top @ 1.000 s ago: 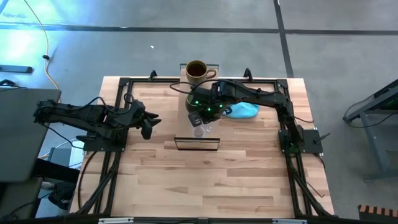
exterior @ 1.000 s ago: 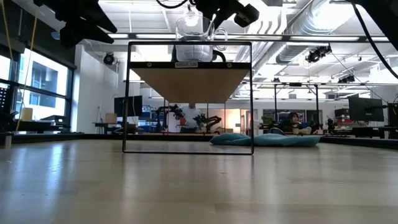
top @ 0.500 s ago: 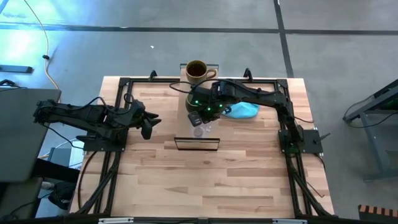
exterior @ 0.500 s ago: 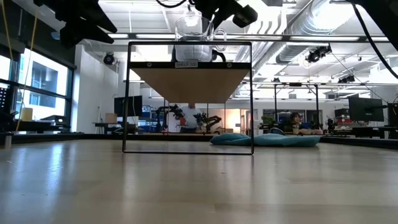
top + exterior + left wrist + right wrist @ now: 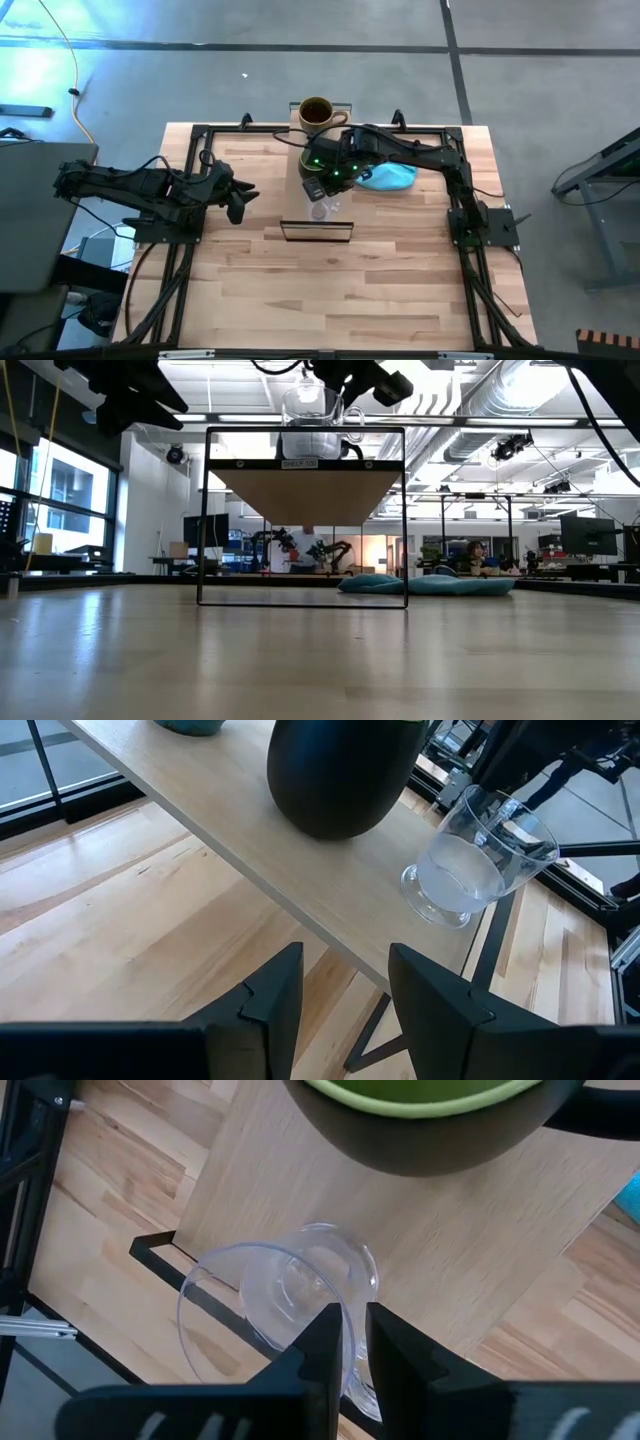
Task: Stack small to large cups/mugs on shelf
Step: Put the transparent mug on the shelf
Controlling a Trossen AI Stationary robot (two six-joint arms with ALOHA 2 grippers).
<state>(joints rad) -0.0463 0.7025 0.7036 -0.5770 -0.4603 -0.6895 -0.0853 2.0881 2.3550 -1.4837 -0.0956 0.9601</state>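
The shelf (image 5: 318, 226) runs from the table's far edge toward its middle. A brown mug (image 5: 316, 115) stands on its far end. The dark green mug (image 5: 335, 770) stands on the shelf's middle, mostly hidden under my right arm in the high view. The clear glass cup (image 5: 470, 860) is at the shelf's near end, with my right gripper (image 5: 355, 1345) shut on it from above. My left gripper (image 5: 240, 205) hangs open over the table's left side, away from the shelf, its fingers (image 5: 270, 1005) holding nothing. My right gripper pinches the glass cup's rim (image 5: 338, 1312) between its two fingers, apparently one finger inside the cup and one outside. The fingers come from above, pointing steeply down. The cup stays upright, its base (image 5: 435, 908) at the shelf board; whether the base rests there I cannot tell.
A turquoise cloth (image 5: 390, 178) lies on the table right of the shelf. Black frame rails (image 5: 195, 180) run along the table's left, right and far sides. Bare wooden tabletop (image 5: 330, 290) lies between the shelf's near end and the near edge.
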